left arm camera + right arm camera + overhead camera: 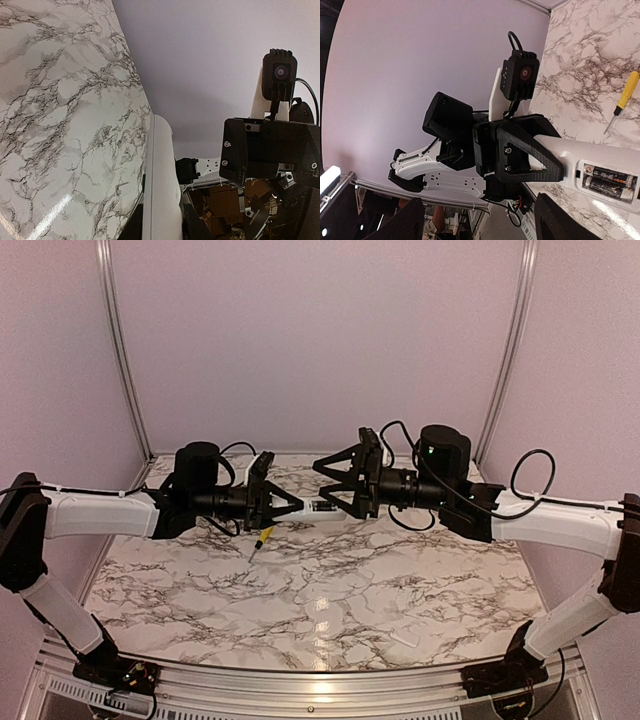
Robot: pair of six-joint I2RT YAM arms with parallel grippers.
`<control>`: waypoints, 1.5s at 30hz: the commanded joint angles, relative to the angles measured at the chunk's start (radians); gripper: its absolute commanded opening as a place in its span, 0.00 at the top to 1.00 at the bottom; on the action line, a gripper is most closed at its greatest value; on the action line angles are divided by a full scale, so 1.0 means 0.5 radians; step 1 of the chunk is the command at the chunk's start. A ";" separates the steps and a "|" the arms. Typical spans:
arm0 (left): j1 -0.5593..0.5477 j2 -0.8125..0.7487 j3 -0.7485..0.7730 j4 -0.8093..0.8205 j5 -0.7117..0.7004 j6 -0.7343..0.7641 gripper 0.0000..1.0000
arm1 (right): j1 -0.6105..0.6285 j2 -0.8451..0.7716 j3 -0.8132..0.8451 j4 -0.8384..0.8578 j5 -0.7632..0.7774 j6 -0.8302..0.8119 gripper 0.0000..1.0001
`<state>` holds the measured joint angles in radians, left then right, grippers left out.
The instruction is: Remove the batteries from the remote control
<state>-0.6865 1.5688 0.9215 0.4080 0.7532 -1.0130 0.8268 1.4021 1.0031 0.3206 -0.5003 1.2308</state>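
Right gripper, fingers spread and empty, hovers beside the remote control, which the left gripper pinches at one end above the table; both batteries sit exposed inside it, neither taken out.

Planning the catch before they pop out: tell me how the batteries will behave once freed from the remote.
The batteries are smooth cylinders, so they will likely roll on the glossy marble table. They look small, so probably light and fiddly to pinch. Snug in the remote control, they may need prying.
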 commanded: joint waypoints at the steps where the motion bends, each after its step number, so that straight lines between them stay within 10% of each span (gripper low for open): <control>1: 0.012 -0.050 -0.029 0.087 0.003 0.026 1.00 | 0.012 -0.028 0.000 0.031 -0.009 0.010 0.26; 45: 0.026 -0.036 -0.316 0.052 -0.060 0.191 1.00 | -0.018 -0.231 0.188 -0.818 0.283 -0.437 0.02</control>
<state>-0.6788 1.5249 0.7856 0.4000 0.7277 -0.9367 0.8238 1.3186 1.0649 -0.0113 -0.4011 1.0420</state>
